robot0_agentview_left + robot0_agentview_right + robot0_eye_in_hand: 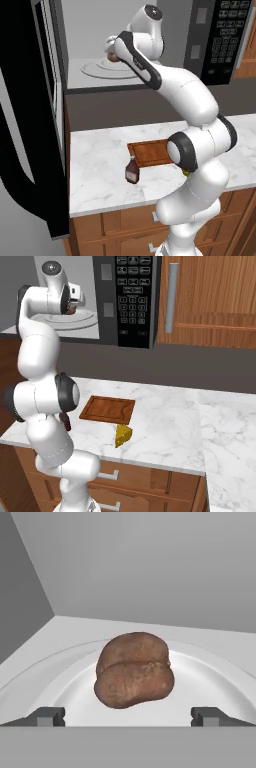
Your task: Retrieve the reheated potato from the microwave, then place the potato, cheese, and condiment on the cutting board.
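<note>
Gripper: gripper reaching inside the microwave, its 2 fingers spread wide, holding nothing.
Potato: potato on the round turntable, just ahead of the fingertips, between them.
Board: cutting board bare on the marble counter.
Cheese: cheese just beside the board's near corner.
Bottle: bottle at the board's other near corner.

Even, bright rendered light, soft faint shadows, no glare, sharp throughout
</note>
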